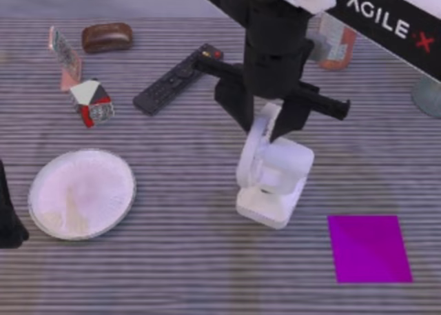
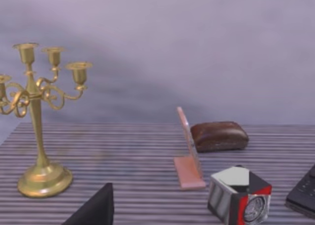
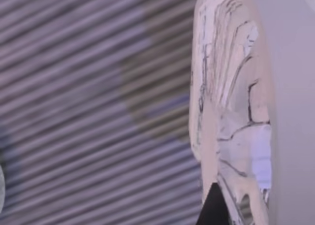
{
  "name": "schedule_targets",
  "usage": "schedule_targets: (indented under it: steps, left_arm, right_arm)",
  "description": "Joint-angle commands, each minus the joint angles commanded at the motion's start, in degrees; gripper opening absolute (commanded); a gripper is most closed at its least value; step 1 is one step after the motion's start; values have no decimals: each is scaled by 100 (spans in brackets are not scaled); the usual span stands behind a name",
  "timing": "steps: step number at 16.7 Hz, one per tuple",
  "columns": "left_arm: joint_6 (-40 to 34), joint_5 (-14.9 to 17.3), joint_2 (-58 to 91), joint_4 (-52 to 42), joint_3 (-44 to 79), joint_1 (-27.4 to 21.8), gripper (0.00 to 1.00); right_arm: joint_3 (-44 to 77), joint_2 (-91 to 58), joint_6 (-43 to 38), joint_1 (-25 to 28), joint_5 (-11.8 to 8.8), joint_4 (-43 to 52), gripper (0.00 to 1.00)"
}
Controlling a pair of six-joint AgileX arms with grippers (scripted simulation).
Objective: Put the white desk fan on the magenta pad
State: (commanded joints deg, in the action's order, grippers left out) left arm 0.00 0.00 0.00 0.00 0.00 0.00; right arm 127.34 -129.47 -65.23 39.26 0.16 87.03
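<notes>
One fan (image 1: 274, 174), one pad (image 1: 369, 248), one plate (image 1: 81, 193), one remote (image 1: 176, 80).

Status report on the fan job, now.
Right end effector clamped on white desk fan, mid-table. Magenta pad bare, path clear. Left arm parked at left edge.

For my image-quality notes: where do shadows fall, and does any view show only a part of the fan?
Top view: a soft shadow surrounds the white desk fan, beneath the right gripper. Right wrist view: the fan fills the right of the frame, cropped; a round shadow on the table. Left wrist view: hazy backdrop.
</notes>
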Motion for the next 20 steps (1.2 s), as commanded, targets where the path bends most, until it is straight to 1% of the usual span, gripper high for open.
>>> schedule_targets:
  steps: [3,7,9,11,13,15,17,20]
  left_arm:
    - [0,0,0,0,0,0,100]
    - [0,0,0,0,0,0,100]
    - [0,0,0,0,0,0,100]
    - [0,0,0,0,0,0,100]
    - [0,0,0,0,0,0,100]
    - [0,0,0,0,0,0,100]
    - [0,0,0,0,0,0,100]
    - [0,0,0,0,0,0,100]
  right_arm:
    - [344,-46,18,12,1,331,0]
    - [337,-22,9,-19,-2,319,0]
    - [245,35,184,-28,-47,363,0]
    - [35,173,603,-56,-138,447,0]
    - [-263,385,1267,-105,-253,541,0]
    - [-625,662,2173,-172,-375,618,0]
    - [-1045,1006,3308,-258,-483,646,0]
    - [-1751,1613,5283,-413,-598,578,0]
